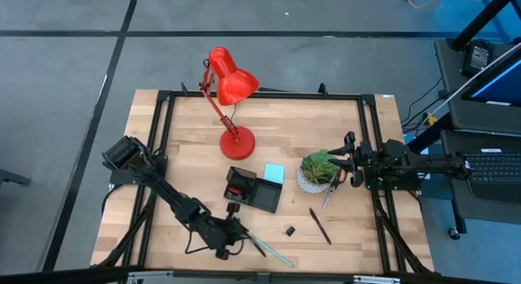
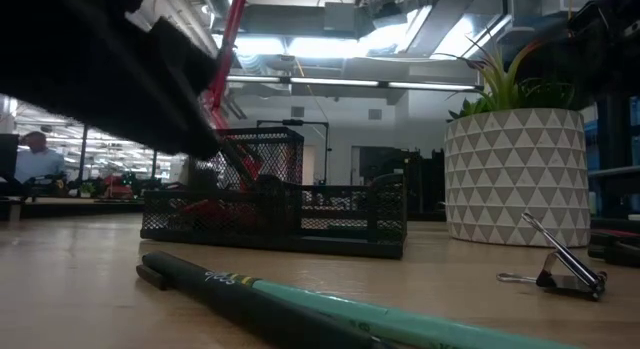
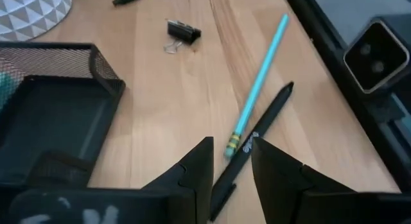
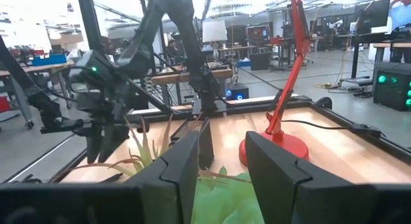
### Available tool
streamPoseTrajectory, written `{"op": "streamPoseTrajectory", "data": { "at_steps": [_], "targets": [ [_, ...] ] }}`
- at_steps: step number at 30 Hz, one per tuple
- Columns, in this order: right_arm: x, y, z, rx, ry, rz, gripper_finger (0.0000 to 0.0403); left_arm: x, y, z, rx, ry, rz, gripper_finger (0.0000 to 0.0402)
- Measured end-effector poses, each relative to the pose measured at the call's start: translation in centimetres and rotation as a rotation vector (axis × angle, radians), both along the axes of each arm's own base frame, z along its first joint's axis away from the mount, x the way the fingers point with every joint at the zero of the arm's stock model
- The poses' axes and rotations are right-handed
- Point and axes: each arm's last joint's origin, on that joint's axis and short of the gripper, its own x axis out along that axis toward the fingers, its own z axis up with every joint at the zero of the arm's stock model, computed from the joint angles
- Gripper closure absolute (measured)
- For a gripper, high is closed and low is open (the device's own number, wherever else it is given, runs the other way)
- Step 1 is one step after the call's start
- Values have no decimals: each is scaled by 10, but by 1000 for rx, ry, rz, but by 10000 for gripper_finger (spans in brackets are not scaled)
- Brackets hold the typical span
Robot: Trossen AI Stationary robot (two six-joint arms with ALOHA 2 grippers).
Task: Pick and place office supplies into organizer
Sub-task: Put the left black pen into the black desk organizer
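The left gripper (image 3: 230,169) hangs low over the table's near edge with its 2 fingers apart, straddling a black pen (image 3: 257,144) that lies beside a teal pencil (image 3: 255,83); pale lettering on the black pen is too small to read. The black mesh organizer (image 1: 254,189) sits just beside them toward mid-table, a light blue sticky-note pad (image 1: 273,172) touching its far side, with a black binder clip (image 1: 288,231) and another dark pen (image 1: 319,225) lying near. The right gripper (image 4: 221,161), fingers parted and holding nothing, hovers over the green plant (image 1: 317,166) in its white pot (image 2: 515,174), red-handled scissors (image 1: 333,185) just beside that pot and the red desk lamp (image 1: 230,105) farther back.
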Motion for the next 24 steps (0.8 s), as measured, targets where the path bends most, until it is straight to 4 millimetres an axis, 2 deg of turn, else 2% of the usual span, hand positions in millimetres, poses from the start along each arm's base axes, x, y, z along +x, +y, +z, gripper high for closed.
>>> {"op": "streamPoseTrajectory", "data": {
  "at_steps": [9, 16, 24],
  "targets": [
    [0, 0, 1, 40, -9, 4, 271, -15, 6, -18, -23, -47, -117, 296],
    [0, 0, 1, 97, -10, 10, 271, -34, 13, -32, -71, -137, -154, 255],
    [0, 0, 1, 122, -10, 13, 271, -38, 26, -40, -17, -132, -133, 210]
  ]
}}
